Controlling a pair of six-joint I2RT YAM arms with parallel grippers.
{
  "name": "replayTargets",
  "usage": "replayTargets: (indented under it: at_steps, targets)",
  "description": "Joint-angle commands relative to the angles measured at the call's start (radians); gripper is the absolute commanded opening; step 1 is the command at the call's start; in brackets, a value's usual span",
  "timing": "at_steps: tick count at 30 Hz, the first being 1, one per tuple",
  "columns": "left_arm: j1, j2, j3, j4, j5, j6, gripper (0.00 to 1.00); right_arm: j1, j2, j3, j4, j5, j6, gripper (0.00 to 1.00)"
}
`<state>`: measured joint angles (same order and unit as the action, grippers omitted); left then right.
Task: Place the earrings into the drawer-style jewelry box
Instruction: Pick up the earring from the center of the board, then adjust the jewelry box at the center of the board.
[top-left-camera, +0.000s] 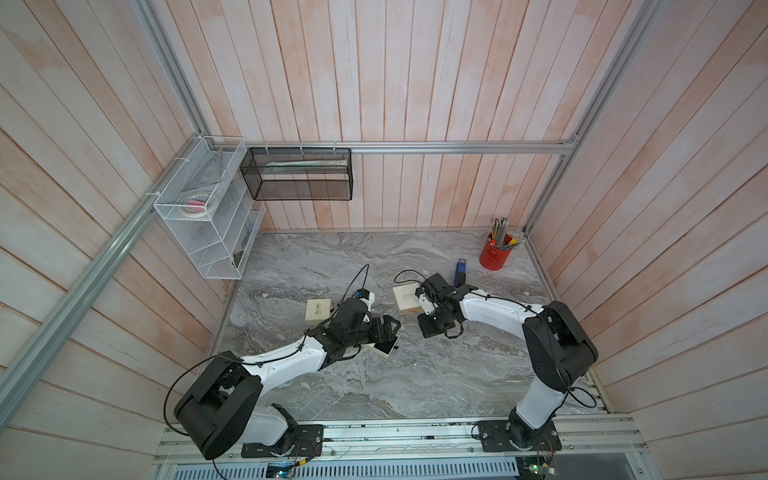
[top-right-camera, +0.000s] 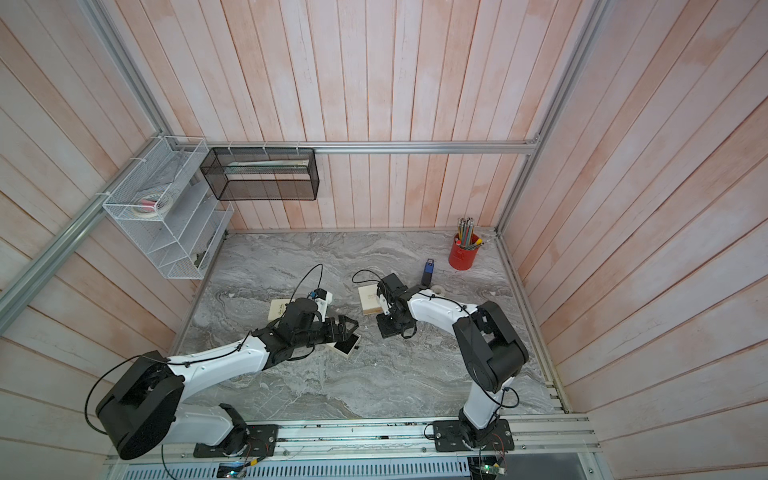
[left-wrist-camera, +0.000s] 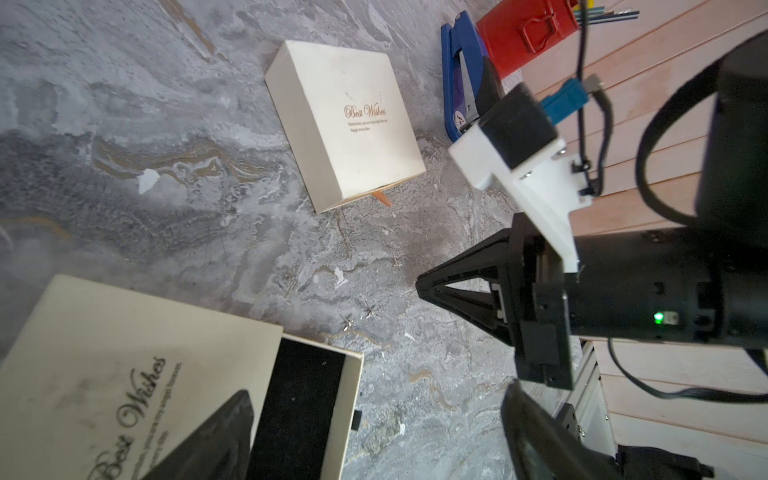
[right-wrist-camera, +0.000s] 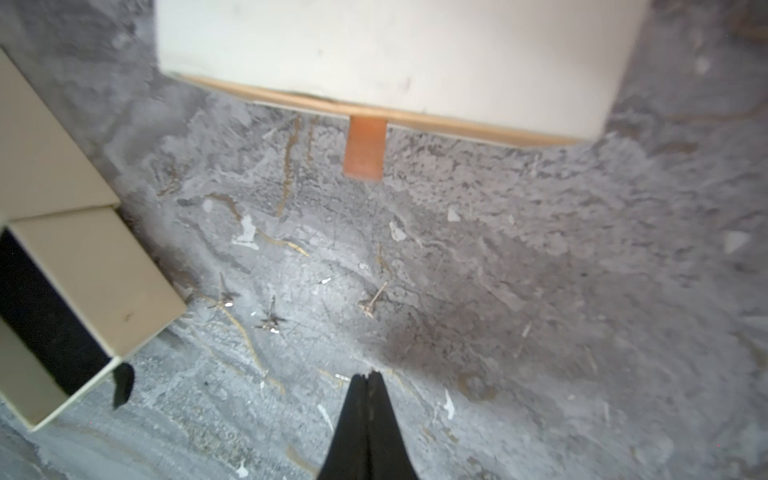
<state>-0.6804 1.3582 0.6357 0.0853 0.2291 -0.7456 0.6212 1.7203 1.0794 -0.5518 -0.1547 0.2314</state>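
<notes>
The drawer-style jewelry box (left-wrist-camera: 124, 353) is cream, and its black-lined drawer (left-wrist-camera: 299, 399) is pulled out; in a top view the drawer (top-left-camera: 384, 347) shows under my left arm. My left gripper (left-wrist-camera: 374, 440) hovers open over the drawer's end. Three small silver earrings (right-wrist-camera: 224, 297) (right-wrist-camera: 272, 322) (right-wrist-camera: 372, 301) lie on the marble between the boxes, and two earrings (left-wrist-camera: 347, 322) also show in the left wrist view. My right gripper (right-wrist-camera: 368, 374) is shut, its tips low over the table just short of the earrings. Whether anything is pinched between the tips is too small to tell.
A closed cream box with an orange pull tab (right-wrist-camera: 363, 153) (top-left-camera: 405, 297) lies beyond the earrings. Another cream box (top-left-camera: 318, 309) lies behind my left wrist. A blue stapler (top-left-camera: 459, 272) and a red pencil cup (top-left-camera: 496, 253) stand at the back right. Wire baskets (top-left-camera: 208, 208) hang on the left wall.
</notes>
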Motion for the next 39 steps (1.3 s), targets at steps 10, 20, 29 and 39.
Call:
replayTargets:
  at_steps: [10,20,29,39]
  targets:
    - [0.017,-0.221,-0.069,-0.231,0.013,-0.025,0.94,0.002,-0.252,-0.055,0.222,0.099,0.006,0.0]
    - [0.018,-0.235,-0.168,-0.151,0.076,-0.125,0.94,-0.008,-0.326,-0.093,0.351,0.123,-0.015,0.0]
    - [0.037,-0.144,-0.162,-0.063,0.098,-0.141,0.93,0.041,-0.379,-0.228,0.519,0.167,-0.272,0.0]
    - [0.087,-0.107,-0.155,-0.036,0.083,-0.142,0.92,0.052,-0.363,-0.247,0.457,0.112,-0.319,0.0]
